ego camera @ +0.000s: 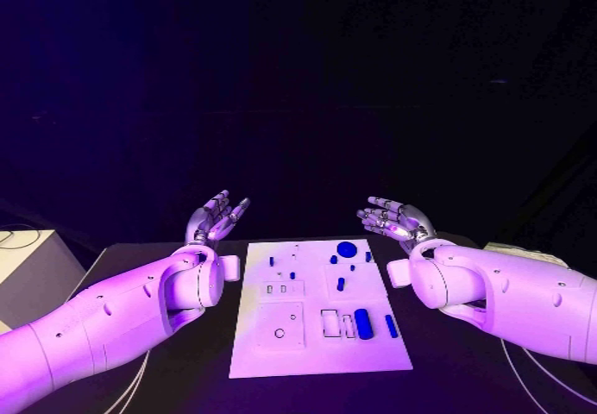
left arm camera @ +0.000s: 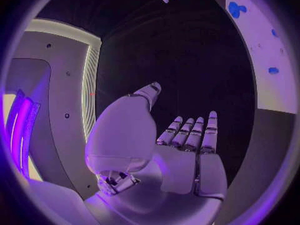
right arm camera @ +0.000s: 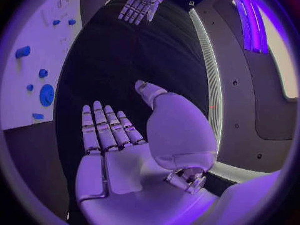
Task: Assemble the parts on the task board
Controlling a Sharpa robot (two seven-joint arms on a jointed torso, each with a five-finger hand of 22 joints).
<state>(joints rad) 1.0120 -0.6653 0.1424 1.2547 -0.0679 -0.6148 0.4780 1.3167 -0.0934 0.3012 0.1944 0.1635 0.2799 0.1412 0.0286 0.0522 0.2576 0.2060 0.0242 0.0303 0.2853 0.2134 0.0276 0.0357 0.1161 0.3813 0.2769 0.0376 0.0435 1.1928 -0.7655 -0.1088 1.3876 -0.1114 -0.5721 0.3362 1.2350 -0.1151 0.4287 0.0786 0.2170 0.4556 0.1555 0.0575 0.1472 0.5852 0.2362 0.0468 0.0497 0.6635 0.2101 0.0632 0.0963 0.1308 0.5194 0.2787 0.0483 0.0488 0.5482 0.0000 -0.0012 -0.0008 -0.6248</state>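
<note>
Both arms are being held raised beside the task board [ego camera: 321,345] on the tabletop [ego camera: 461,379]: the left hand [ego camera: 216,217] and right hand [ego camera: 396,222] are spread, grasping nothing. Blue parts [ego camera: 362,323] are lying unassembled on the board; a first pick is being called for.

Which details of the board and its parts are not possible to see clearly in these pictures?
- Task board, head view: the recesses' shapes are too small to read.
- Small blue parts, head view: too tiny to tell standing from lying.
- Task board in the left wrist view: cut off by the circle's rim.
- Left hand and right hand: open, hiding nothing.
</note>
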